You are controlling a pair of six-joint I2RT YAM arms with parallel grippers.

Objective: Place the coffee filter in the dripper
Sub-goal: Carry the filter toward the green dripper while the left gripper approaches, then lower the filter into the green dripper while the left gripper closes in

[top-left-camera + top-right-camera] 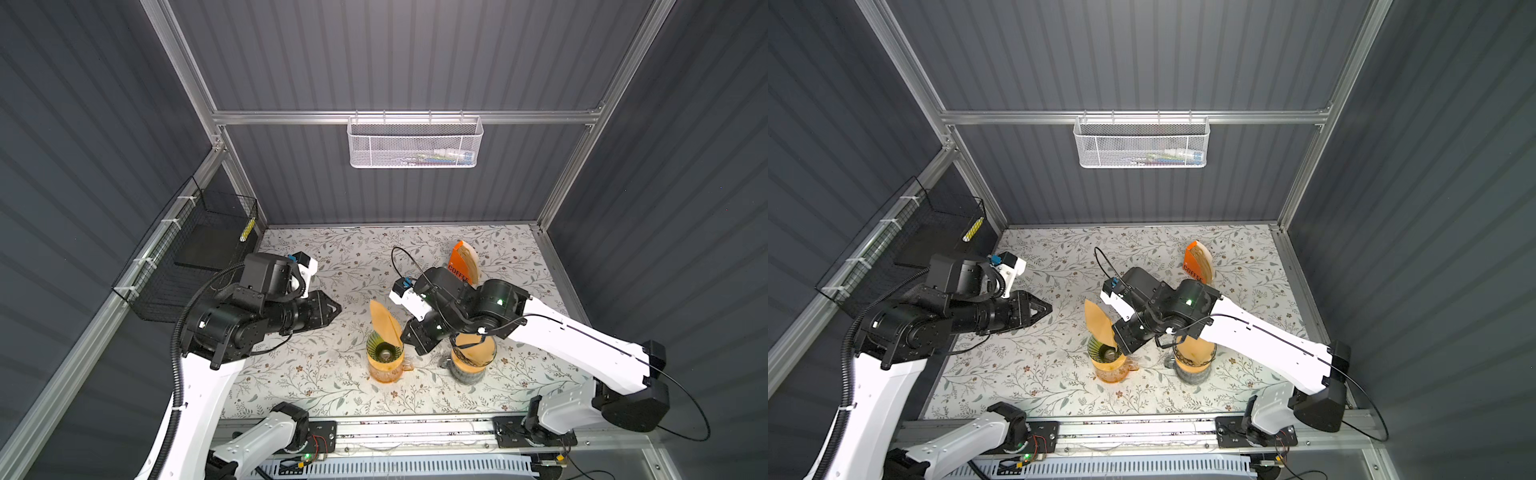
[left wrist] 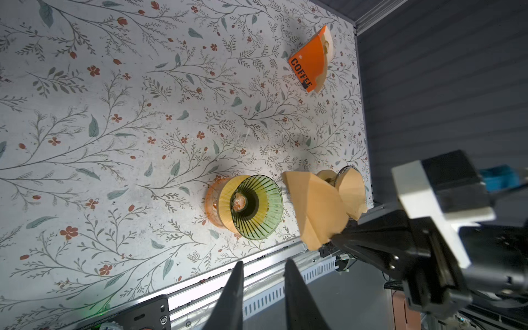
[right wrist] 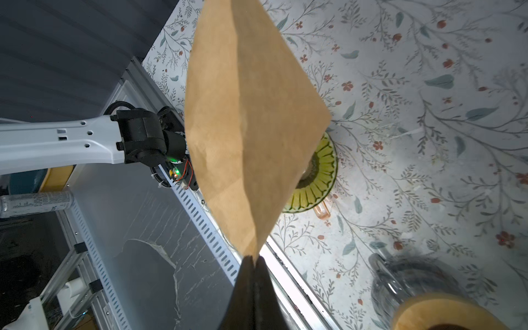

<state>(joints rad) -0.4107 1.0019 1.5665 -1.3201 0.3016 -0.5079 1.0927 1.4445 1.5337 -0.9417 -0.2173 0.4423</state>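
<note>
Right jaws shut tight on one corner of the flat-folded brown paper coffee filter (image 3: 251, 114), held tilted just above the ribbed green glass dripper (image 1: 376, 347). Left jaws slightly apart, empty. Risk: the unopened filter catches the rim and buckles or lodges askew instead of seating.

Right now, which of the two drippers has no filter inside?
The green ribbed dripper, left of the other dripper, which already holds a paper filter.
</note>
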